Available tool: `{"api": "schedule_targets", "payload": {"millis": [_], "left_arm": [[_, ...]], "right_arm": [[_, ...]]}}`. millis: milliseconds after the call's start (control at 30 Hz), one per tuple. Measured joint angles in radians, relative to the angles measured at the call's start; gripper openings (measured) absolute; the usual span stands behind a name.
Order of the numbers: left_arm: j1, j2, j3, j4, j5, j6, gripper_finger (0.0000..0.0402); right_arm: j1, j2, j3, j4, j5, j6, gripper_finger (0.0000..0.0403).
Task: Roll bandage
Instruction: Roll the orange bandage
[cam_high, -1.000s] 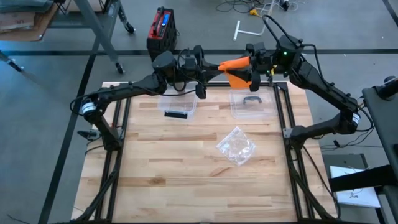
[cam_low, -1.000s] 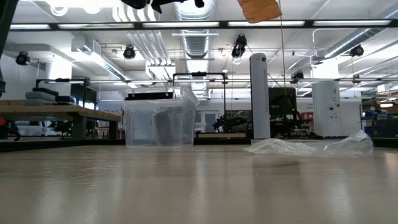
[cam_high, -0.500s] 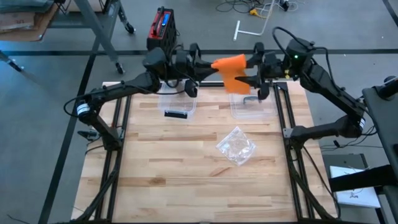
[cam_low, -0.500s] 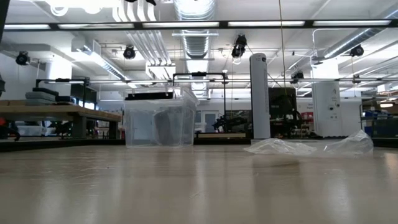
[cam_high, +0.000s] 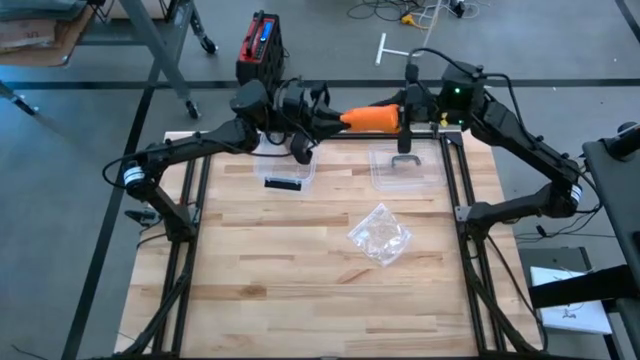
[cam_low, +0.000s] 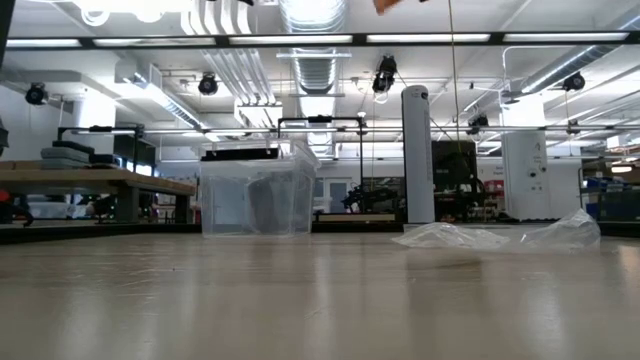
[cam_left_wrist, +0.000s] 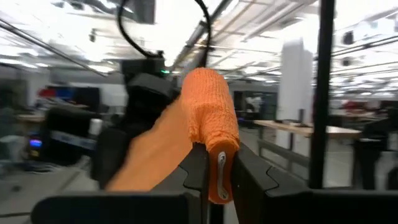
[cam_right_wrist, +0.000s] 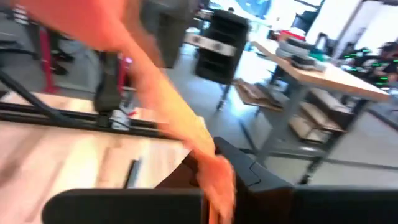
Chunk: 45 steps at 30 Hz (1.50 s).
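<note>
A: Where's the bandage (cam_high: 372, 118)?

B: Upper centre of the frame, above the table (cam_high: 300, 250). My left pincer (cam_high: 325, 118) pinches the roll; my right pincer (cam_high: 405, 113) pinches the tail. Slack could unravel it.

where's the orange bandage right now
In the high view the orange bandage is held up off the table near its far edge, stretched between the left gripper and the right gripper, above the two clear containers.

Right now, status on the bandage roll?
Both pincers shut on orange bandage, left pincer and right pincer high over the table's far edge. Bandage stretched between them. Nothing in the way.
</note>
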<state>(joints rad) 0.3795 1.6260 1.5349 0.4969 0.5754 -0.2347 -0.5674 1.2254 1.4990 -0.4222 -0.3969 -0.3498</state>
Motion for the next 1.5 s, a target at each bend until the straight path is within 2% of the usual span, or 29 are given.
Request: {"api": "schedule_targets", "payload": {"millis": [233, 333, 500, 767, 1033, 1167, 1367, 1500], "left_arm": [[-0.017, 0.004, -0.012, -0.014, 0.053, -0.050, 0.0037], [-0.026, 0.004, -0.013, -0.041, 0.076, -0.059, 0.0037], [-0.040, 0.004, -0.014, -0.122, 0.096, -0.059, 0.0038], [-0.049, 0.004, -0.023, -0.224, 0.095, -0.026, 0.0038], [-0.052, 0.004, -0.024, -0.228, 0.201, 0.008, 0.0038], [-0.059, 0.001, -0.024, -0.228, 0.218, 0.054, 0.0038], [-0.059, -0.034, -0.025, -0.210, 0.220, 0.118, 0.0037], [-0.032, -0.066, -0.026, -0.208, 0.131, 0.176, 0.0037]], "right_arm": [[0.000, -0.021, 0.001, 0.006, 0.132, -0.095, 0.0003], [0.000, -0.021, 0.001, 0.003, 0.163, -0.116, 0.0001], [0.000, -0.033, 0.001, 0.040, 0.286, -0.180, 0.0001], [0.000, -0.054, 0.001, 0.207, 0.290, -0.239, 0.0000], [-0.001, -0.055, 0.000, 0.214, 0.336, -0.273, 0.0000], [-0.002, -0.055, 0.000, 0.126, 0.342, -0.253, 0.0000], [-0.002, -0.054, 0.001, -0.117, 0.350, -0.187, 0.0000], [0.000, -0.054, 0.001, -0.262, 0.333, -0.101, 0.0000]]}}
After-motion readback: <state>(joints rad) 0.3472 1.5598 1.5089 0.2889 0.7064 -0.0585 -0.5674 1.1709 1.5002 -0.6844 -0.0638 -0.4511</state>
